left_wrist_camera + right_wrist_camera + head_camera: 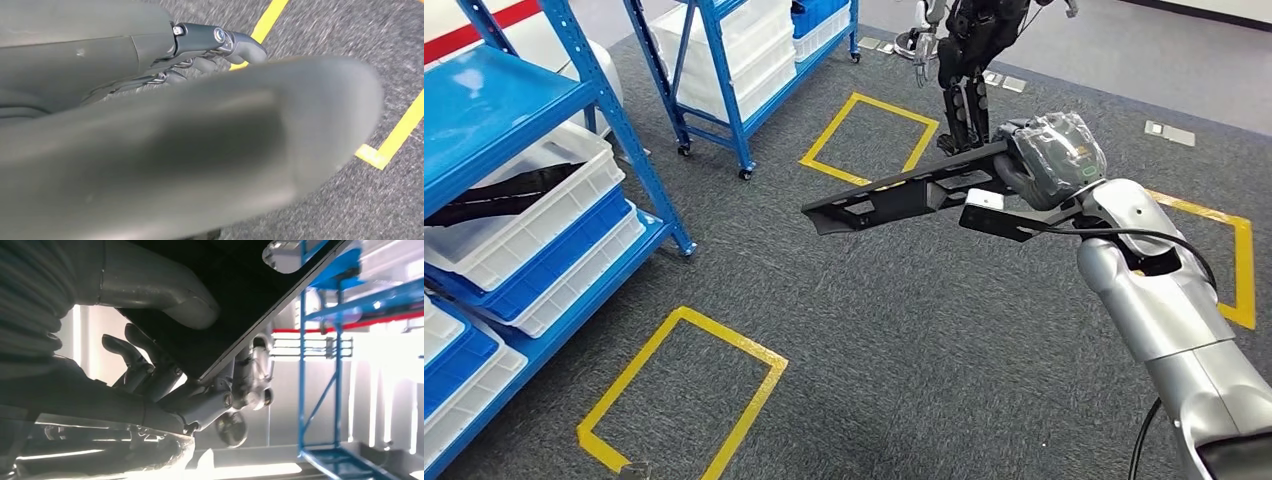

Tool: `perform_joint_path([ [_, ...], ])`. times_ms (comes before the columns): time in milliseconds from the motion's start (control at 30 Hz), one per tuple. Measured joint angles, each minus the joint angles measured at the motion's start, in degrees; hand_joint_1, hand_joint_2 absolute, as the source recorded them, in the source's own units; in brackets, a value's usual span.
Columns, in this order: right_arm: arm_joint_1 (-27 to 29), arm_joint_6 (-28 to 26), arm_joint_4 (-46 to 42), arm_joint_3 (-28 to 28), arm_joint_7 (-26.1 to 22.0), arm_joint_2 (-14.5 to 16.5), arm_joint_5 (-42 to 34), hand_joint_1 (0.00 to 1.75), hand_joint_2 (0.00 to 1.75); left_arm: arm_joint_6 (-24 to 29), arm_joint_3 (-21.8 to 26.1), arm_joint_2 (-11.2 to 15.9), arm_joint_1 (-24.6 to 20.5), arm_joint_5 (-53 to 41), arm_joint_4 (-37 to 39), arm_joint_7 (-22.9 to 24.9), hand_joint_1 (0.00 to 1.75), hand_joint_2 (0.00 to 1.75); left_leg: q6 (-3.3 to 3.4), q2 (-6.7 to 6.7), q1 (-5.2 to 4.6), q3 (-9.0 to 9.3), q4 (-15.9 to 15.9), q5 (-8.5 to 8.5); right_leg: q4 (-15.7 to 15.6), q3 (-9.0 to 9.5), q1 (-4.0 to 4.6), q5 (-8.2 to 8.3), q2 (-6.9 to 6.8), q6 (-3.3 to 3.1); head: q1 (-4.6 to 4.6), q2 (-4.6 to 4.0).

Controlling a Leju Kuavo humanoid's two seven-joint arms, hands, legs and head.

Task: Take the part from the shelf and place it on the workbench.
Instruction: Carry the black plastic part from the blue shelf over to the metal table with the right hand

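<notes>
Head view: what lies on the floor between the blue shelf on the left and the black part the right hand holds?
Only grey carpet and a yellow tape rectangle lie between the blue shelf and the black part held by the right hand.

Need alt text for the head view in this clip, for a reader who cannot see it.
The robot's right hand holds a long black part out over grey carpet marked with yellow tape rectangles. At the left stand blue shelves with white and blue bins, one bin holding another black part; a second dark humanoid robot stands farther back.
</notes>
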Motion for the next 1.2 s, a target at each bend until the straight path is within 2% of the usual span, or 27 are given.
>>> perform_joint_path([
  [33, -0.1, 0.0, 0.1, 0.0, 0.0, 0.0, 0.0, 1.75, 1.75, 0.0, 0.0, 0.0, 0.1, 0.0, 0.0, 0.0, 0.00, 0.00, 0.18, 0.95, -0.07, -0.07, -0.2, 0.12, 3.9, -1.76, 0.14, -1.70, -1.49, -0.27, 0.25, 0.00],
  [67, 0.0, 0.0, 0.1, 0.1, 0.0, 0.0, 0.0, 1.75, 1.75, 0.0, 0.0, 0.1, 0.1, 0.0, 0.0, 0.0, 0.00, 0.00, 0.20, 1.99, -0.14, -0.18, -0.2, 0.14, 7.5, -3.30, 0.05, -3.02, -2.18, -0.27, 0.44, 0.00],
  [100, 0.1, 0.0, 0.2, 0.1, 0.0, 0.1, 0.0, 1.75, 1.75, 0.0, 0.0, 0.1, 0.2, 0.0, 0.0, 0.0, 0.00, 0.00, 0.16, 2.96, -0.19, -0.27, -0.2, 0.13, 9.8, -4.11, -0.10, -3.71, -2.47, -0.04, 0.52, 0.00],
  [133, 0.2, 0.0, 0.3, 0.1, 0.0, 0.1, 0.0, 1.75, 1.75, 0.0, 0.0, 0.1, 0.1, 0.0, 0.0, 0.0, 0.00, 0.00, 0.04, 3.89, -0.17, -0.31, -0.1, 0.05, 9.9, -3.79, -0.37, -3.57, -2.75, 0.47, 0.59, 0.00],
  [167, 0.2, 0.0, 0.4, 0.1, 0.0, 0.1, 0.0, 1.75, 1.75, 0.0, 0.0, 0.1, 0.1, 0.0, 0.0, 0.0, 0.00, 0.00, -0.22, 4.73, -0.09, -0.28, 0.0, -0.13, 7.7, -2.30, -0.74, -2.63, -3.20, 1.19, 0.65, 0.00],
  [233, 0.2, 0.0, 0.6, 0.1, 0.0, 0.1, 0.0, 1.75, 1.75, 0.0, 0.0, 0.3, 0.1, 0.0, 0.0, 0.0, 0.00, 0.00, -1.32, 6.15, -0.07, -0.34, 0.8, -0.95, 0.4, 2.11, -1.18, -0.55, -5.59, 2.84, 0.81, 0.00],
  [300, 0.3, 0.1, 0.8, 0.3, -0.1, 0.3, -0.1, 1.75, 1.75, 0.0, 0.0, 0.7, 0.1, -0.1, 0.0, 0.0, 0.00, 0.00, -2.44, 7.20, -0.27, -0.68, 2.0, -1.81, -3.4, 4.16, -1.26, 0.01, -6.80, 2.74, 0.61, 0.00],
  [367, 0.4, 0.1, 1.1, 0.4, -0.1, 0.2, -0.2, 1.75, 1.75, 0.0, 0.0, 0.9, 0.1, -0.1, 0.0, 0.0, 0.00, 0.00, -3.05, 7.91, -0.29, -0.91, 2.5, -2.25, -3.0, 3.74, -1.28, -0.19, -5.54, 1.68, 0.10, 0.00],
  [400, 0.4, 0.2, 1.2, 0.4, -0.1, 0.2, -0.2, 1.75, 1.75, 0.0, 0.0, 0.8, 0.0, -0.1, 0.0, 0.0, 0.00, 0.00, -3.35, 7.70, -0.14, -0.91, 2.6, -2.61, -2.7, 3.48, -1.20, -0.27, -4.91, 1.38, -0.09, 0.00],
  [433, 0.3, 0.2, 1.2, 0.4, -0.1, 0.1, -0.2, 1.75, 1.75, -0.1, 0.0, 0.8, 0.1, -0.1, 0.0, 0.0, 0.00, 0.00, -3.56, 6.74, 0.08, -1.16, 3.4, -3.39, -2.4, 3.30, -1.10, -0.34, -4.26, 1.08, -0.17, 0.00],
  [500, 0.2, 0.2, 1.2, 0.4, -0.1, 0.1, -0.3, 1.75, 1.75, -0.2, 0.0, 0.6, 0.0, -0.2, 0.0, 0.0, 0.00, 0.00, -3.58, 3.91, 0.40, -3.18, 8.2, -6.42, -2.3, 3.16, -0.70, -0.35, -3.06, 0.46, -0.40, 0.00],
  [567, 0.2, 0.2, 1.2, 0.4, 0.0, 0.1, -0.5, 1.75, 1.75, -0.2, 0.0, 0.6, 0.1, -0.3, 0.0, 0.1, 0.00, 0.00, -2.75, 2.27, 0.15, -7.36, 16.5, -9.89, -2.4, 3.13, 0.00, -0.20, -1.67, 0.08, -0.53, 0.00],
  [600, 0.2, 0.2, 1.2, 0.4, 0.1, 0.1, -0.6, 1.75, 1.75, -0.2, 0.0, 0.5, 0.1, -0.5, 0.0, 0.2, 0.00, 0.00, -2.10, 1.98, -0.24, -9.13, 19.5, -10.54, -2.4, 3.13, 0.39, -0.14, -0.83, -0.13, -0.57, 0.00],
  [633, 0.2, 0.2, 1.2, 0.4, 0.2, 0.1, -0.6, 1.75, 1.75, -0.2, 0.0, 0.5, 0.1, -0.7, 0.0, 0.3, 0.00, 0.00, -1.31, 1.68, -0.75, -10.13, 20.7, -10.14, -2.4, 3.14, 0.72, -0.06, 0.03, -0.41, -0.57, 0.00],
  [667, 0.2, 0.2, 1.2, 0.4, 0.3, 0.1, -0.6, 1.75, 1.75, -0.2, 0.0, 0.5, 0.1, -0.8, 0.0, 0.4, 0.00, 0.00, -0.48, 1.26, -1.37, -9.96, 19.4, -8.57, -2.4, 3.16, 0.98, 0.01, 0.91, -0.70, -0.55, 0.00],
  [700, 0.2, 0.2, 1.1, 0.4, 0.4, 0.0, -0.7, 1.75, 1.75, -0.2, 0.0, 0.5, 0.0, -0.9, 0.0, 0.5, 0.00, 0.00, 0.48, 0.31, -2.08, -8.74, 16.0, -6.07, -2.4, 3.19, 1.18, 0.10, 1.78, -1.00, -0.55, 0.00],
  [767, 0.3, 0.1, 0.9, 0.4, 0.5, -0.3, -0.7, 1.75, 1.75, -0.2, 0.0, 0.7, 0.0, -1.1, 0.0, 0.8, 0.00, 0.00, 2.20, -2.81, -2.87, -5.67, 8.6, -1.93, -2.4, 3.13, 1.30, 0.34, 3.34, -1.47, -0.42, 0.00],
  [800, 0.5, 0.1, 0.7, 0.3, 0.6, -0.5, -0.8, 1.75, 1.75, -0.2, 0.0, 0.9, -0.1, -1.1, 0.0, 0.8, 0.00, 0.00, 2.76, -3.99, -3.09, -4.60, 6.2, -0.88, -2.5, 3.04, 1.20, 0.47, 4.07, -1.58, -0.46, 0.00],
  [833, 0.7, 0.1, 0.6, 0.3, 0.7, -0.7, -0.8, 1.75, 1.75, -0.2, 0.0, 1.0, -0.1, -1.2, 0.0, 0.9, 0.00, 0.00, 3.03, -4.43, -3.11, -4.12, 5.3, -0.69, -2.6, 2.93, 1.05, 0.62, 4.77, -1.62, -0.51, 0.00],
  [900, 1.4, 0.0, 0.1, 0.0, 0.8, -1.6, -0.8, 1.75, 1.75, -0.2, 0.0, 0.9, -0.3, -1.3, 0.0, 1.0, 0.00, 0.00, 3.10, -3.06, -2.98, -3.35, 3.8, -0.28, -3.0, 2.73, 0.99, 1.14, 6.17, -1.45, -0.70, 0.00],
  [933, 1.7, 0.0, -0.2, -0.2, 0.9, -2.1, -0.9, 1.75, 1.75, -0.2, 0.0, 0.8, -0.5, -1.4, 0.0, 1.0, 0.00, 0.00, 2.96, -2.21, -2.74, -2.86, 2.7, 0.22, -3.0, 2.44, 1.25, 1.13, 5.64, -1.40, -0.69, 0.00],
  [967, 1.8, 0.0, -0.5, -0.5, 0.9, -2.6, -0.9, 1.75, 1.75, -0.3, 0.0, 0.7, -0.7, -1.6, 0.0, 1.0, 0.00, 0.00, 2.81, -1.33, -2.49, -2.42, 1.5, 0.79, -2.1, 1.85, 1.58, 0.57, 4.22, -1.43, -0.51, 0.00],
  [1033, 1.8, -0.1, -1.0, -0.8, 0.9, -3.2, -1.0, 1.75, 1.75, -0.3, -0.1, 0.5, -0.8, -1.9, 0.0, 1.1, 0.00, 0.00, 2.45, 0.48, -2.24, -2.13, 0.3, 1.54, 2.9, -0.52, 1.81, -2.18, 0.05, -1.54, -0.16, 0.00],
  [1067, 1.9, -0.1, -1.1, -0.9, 1.0, -3.4, -1.1, 1.75, 1.75, -0.3, -0.1, 0.4, -0.7, -2.0, 0.0, 1.2, 0.00, 0.00, 2.41, 1.43, -2.18, -2.23, 0.2, 1.62, 6.5, -1.96, 1.58, -3.80, -1.29, -1.41, 0.00, 0.00],
  [1133, 2.7, -0.1, -1.5, -1.1, 1.3, -3.9, -1.2, 1.75, 1.75, -0.3, -0.2, 0.1, -0.7, -2.3, 0.0, 1.6, 0.00, 0.00, 2.12, 3.39, -1.99, -2.42, 0.2, 1.58, 10.7, -3.28, 0.59, -5.34, -2.58, -0.39, -0.03, 0.00],
  [1167, 3.1, -0.1, -1.8, -1.2, 1.5, -4.2, -1.3, 1.75, 1.75, -0.3, -0.2, 0.0, -0.8, -2.4, 0.0, 1.7, 0.00, 0.00, 1.86, 4.24, -1.81, -2.48, 0.3, 1.54, 9.7, -2.37, 0.01, -4.97, -3.07, 0.46, -0.02, 0.00],
  [1200, 3.4, -0.1, -2.0, -1.4, 1.6, -4.6, -1.4, 1.75, 1.75, -0.3, -0.2, -0.1, -0.8, -2.5, 0.0, 1.8, 0.00, 0.00, 1.48, 5.03, -1.58, -2.48, 0.4, 1.44, 6.6, -0.32, -0.54, -3.91, -3.76, 1.44, -0.01, 0.00],
])
